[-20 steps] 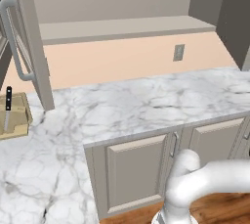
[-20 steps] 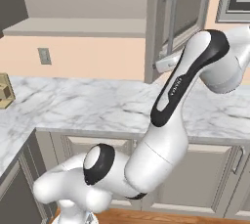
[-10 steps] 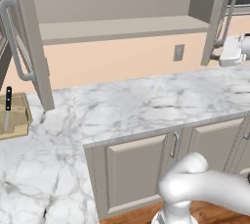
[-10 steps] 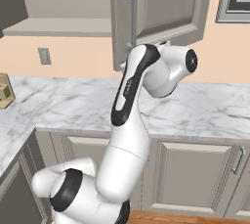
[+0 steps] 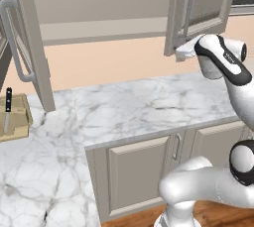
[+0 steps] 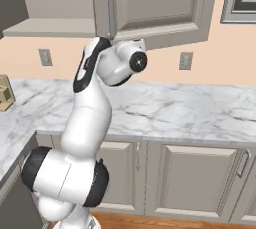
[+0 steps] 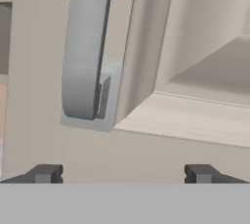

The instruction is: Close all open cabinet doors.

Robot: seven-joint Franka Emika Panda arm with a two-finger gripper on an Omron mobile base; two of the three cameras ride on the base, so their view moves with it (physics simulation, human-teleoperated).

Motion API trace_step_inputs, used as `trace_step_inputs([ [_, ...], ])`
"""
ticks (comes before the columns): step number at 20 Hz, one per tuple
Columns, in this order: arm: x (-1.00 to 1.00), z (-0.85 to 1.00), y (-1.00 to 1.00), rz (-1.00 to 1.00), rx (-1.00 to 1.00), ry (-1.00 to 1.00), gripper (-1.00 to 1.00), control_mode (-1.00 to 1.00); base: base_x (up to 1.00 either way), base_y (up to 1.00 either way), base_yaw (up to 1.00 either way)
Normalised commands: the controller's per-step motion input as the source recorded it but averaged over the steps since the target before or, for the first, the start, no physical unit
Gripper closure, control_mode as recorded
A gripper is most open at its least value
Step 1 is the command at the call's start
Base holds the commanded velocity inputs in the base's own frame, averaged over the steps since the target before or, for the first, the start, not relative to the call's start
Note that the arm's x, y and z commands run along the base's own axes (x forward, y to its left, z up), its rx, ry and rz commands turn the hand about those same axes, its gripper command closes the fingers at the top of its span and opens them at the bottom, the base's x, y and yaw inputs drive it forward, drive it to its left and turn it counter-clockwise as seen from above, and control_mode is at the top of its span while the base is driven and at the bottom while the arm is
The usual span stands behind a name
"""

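Note:
Two cabinet doors hang open over the counter. The left door point(image 5: 31, 47) stands wide open, its silver bar handle point(image 5: 14, 37) facing left. The right door point(image 5: 206, 0) point(image 6: 155, 3) is partly swung in, with its handle point(image 5: 187, 2) point(image 6: 107, 8) on the free edge. My gripper point(image 5: 184, 51) is open and sits against that door's lower corner, just below the handle. In the hand view the handle's lower end point(image 7: 85, 47) and the recessed panel point(image 7: 205, 47) are close ahead, and my gripper point(image 7: 123, 174) holds nothing.
A marble counter point(image 5: 139, 107) runs under the cabinets, with under-counter doors point(image 5: 141, 176) below. A wooden knife block point(image 5: 12, 117) stands at the counter's left. Wall outlets point(image 6: 45, 57) point(image 6: 186, 60) sit on the peach backsplash. The cabinet's bottom shelf point(image 5: 99, 28) is exposed.
The right door has swung a long way toward shut, with my hand travelling left against its lower corner. The left door and the base have not moved.

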Motion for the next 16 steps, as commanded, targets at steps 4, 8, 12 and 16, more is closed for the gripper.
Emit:
trace_step_inputs([
  [4, 1.0, 0.74, 0.32, -0.22, -0.01, 0.16, -1.0, -1.0, 0.0, 0.0, 0.0],
  [8, 1.0, 0.88, 0.07, -0.18, -0.07, 0.36, -1.0, -1.0, 0.0, 0.0, 0.0],
  [12, 0.99, 0.53, 0.13, -0.22, -0.12, 0.29, -1.0, -1.0, 0.0, 0.0, 0.0],
  [16, 0.8, 0.01, 0.11, -0.28, -0.09, 0.03, -1.0, -1.0, 0.0, 0.0, 0.0],
])
